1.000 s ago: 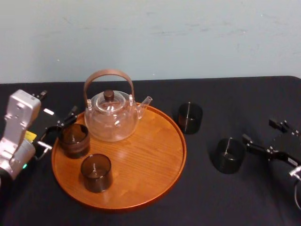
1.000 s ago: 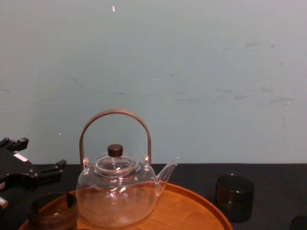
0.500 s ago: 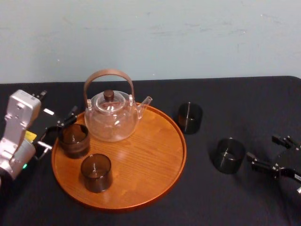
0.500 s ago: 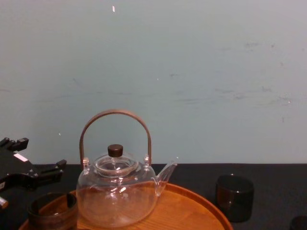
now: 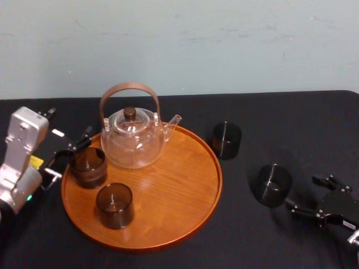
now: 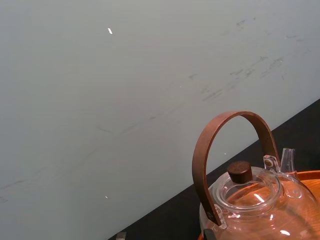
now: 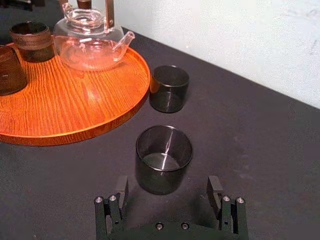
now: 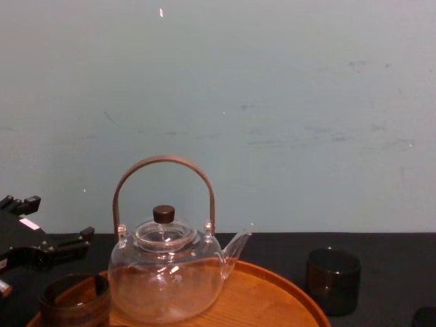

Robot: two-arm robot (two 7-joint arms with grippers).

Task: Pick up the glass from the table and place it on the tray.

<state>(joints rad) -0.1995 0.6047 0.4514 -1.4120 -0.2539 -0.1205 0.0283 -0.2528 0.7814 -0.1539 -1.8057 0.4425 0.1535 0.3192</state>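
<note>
Glass [image 5: 271,185] upright on the black worktop [image 5: 291,117], right of the tray [image 5: 174,185] and well apart from its rim; dark, see-through, empty. Right gripper [image 5: 305,195] low over the worktop, farther right of the tray than the glass and just beside it. Fingers [image 7: 215,189] spread wide, wider than the glass, clamping nothing. Glass just ahead of the tips, in line with the gap, touching neither finger in the right wrist view.

Second glass [image 5: 226,140], of the same dark kind, upright on the worktop just beside the tray's right rim, toward the far side, a narrow strip of cloth between it and the wood.

On the tray, at its far side: clear teapot [image 5: 133,144] with a brown arched handle and a dark knob on the lid, spout toward the tray's right. At the tray's left edge: left glass [image 5: 88,166], upright, near the teapot. At the tray's near left: front glass [image 5: 114,205], upright, apart from the left glass and from the teapot.

Left gripper [image 5: 68,156] at the tray's left rim, just outside it, fingers spread, gripping nothing. Left glass just beside the tips; touching or not, impossible to tell. Pale wall [image 8: 272,102] beyond the tray's far side.
</note>
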